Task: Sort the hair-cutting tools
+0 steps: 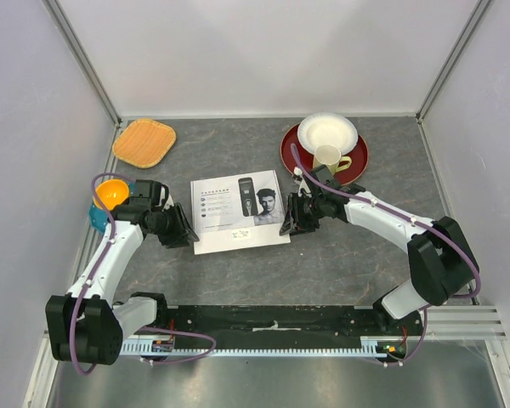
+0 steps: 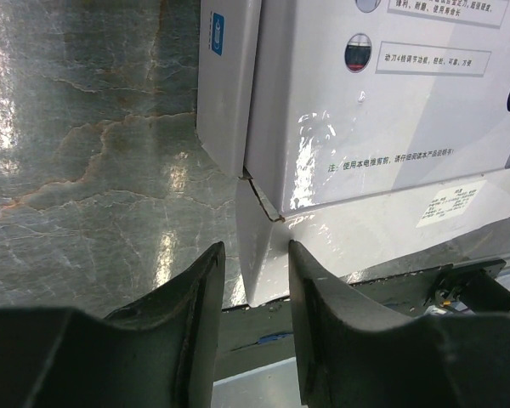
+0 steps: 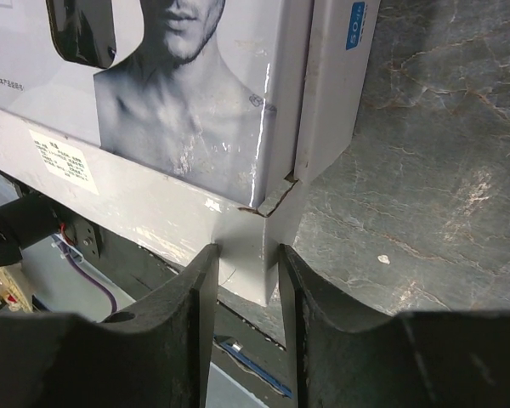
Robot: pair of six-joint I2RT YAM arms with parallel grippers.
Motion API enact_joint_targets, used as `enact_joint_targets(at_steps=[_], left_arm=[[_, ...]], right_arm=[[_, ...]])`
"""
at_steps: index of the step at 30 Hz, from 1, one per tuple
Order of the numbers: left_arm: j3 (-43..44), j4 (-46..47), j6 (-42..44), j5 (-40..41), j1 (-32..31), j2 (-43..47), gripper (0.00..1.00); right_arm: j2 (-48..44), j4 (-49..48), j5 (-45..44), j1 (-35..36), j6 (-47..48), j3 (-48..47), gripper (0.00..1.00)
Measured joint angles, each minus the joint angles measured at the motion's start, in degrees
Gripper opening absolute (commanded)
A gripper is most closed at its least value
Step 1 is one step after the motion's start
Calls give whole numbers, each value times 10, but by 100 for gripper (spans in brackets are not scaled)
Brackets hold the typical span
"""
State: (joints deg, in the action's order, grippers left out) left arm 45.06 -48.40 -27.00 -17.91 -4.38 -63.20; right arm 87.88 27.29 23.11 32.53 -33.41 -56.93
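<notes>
No clipper, comb attachment or cleaning brush is in view. A closed white cardboard box point(image 1: 238, 212), printed with a clipper and a man's face, lies flat at the table's middle. My left gripper point(image 1: 187, 234) is at its near left corner. In the left wrist view the box point(image 2: 391, 127) has that corner between my left gripper's point(image 2: 255, 255) jaws, with a thin gap on the left side. My right gripper point(image 1: 287, 223) is at the near right corner. In the right wrist view the box point(image 3: 195, 110) fills the gap of my right gripper point(image 3: 248, 255), touching both jaws.
An orange woven square mat point(image 1: 144, 142) lies at the back left. An orange bowl point(image 1: 110, 194) sits on a blue object point(image 1: 98, 217) by the left wall. A red plate point(image 1: 355, 161) at the back right holds a white paper bowl point(image 1: 327, 132) and a cream mug point(image 1: 331, 158).
</notes>
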Motion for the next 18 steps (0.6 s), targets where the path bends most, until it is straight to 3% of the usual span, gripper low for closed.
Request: enact_joint_targets(at_steps=[5,12,18], left_arm=[[0,0,0,-1,0,0,43],[0,0,0,-2,0,0,47],[0,0,0,-15,0,4,45]], right_arm=[[-1,-2,-6,0,1,3,39],[-1,-2,-12,3,3,3,47],[-3,-3,-12,3,4,3,46]])
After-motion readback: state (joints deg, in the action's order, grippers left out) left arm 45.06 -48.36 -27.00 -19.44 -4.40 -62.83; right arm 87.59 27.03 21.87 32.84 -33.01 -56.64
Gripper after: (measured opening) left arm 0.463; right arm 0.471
